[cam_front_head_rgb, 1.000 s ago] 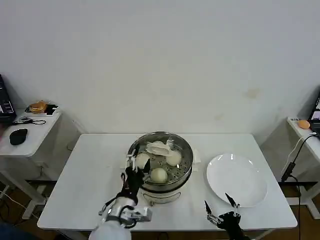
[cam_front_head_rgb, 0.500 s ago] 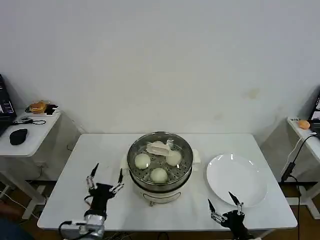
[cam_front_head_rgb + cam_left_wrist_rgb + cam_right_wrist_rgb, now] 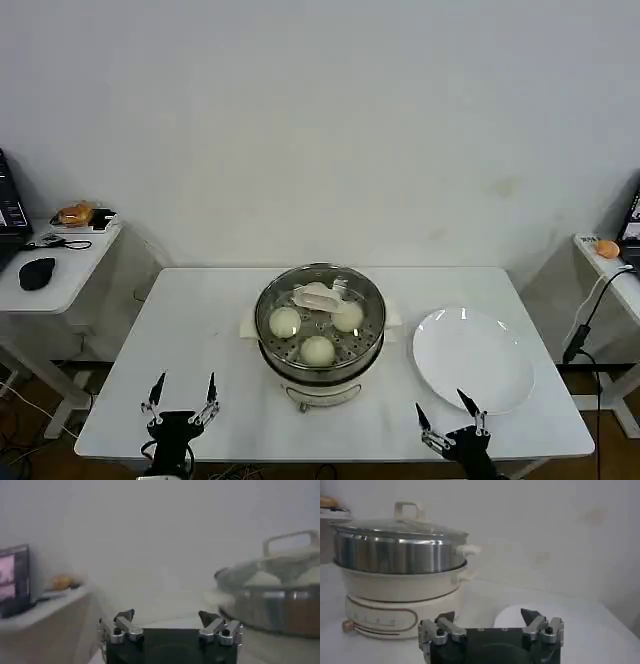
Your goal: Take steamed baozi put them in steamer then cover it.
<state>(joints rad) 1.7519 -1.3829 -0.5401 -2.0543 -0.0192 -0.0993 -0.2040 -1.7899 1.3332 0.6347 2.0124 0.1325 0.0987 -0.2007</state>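
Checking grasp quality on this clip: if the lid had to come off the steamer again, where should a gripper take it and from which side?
Take the cover by its white handle, coming straight down from above. The handle stands upright as a loop at the lid's centre, the one raised part; the glass dome around it looks smooth and would likely slip. The left gripper and right gripper sit open at the table's near edge.

White table (image 3: 200,330) with steamer (image 3: 320,350) and white plate (image 3: 473,358).
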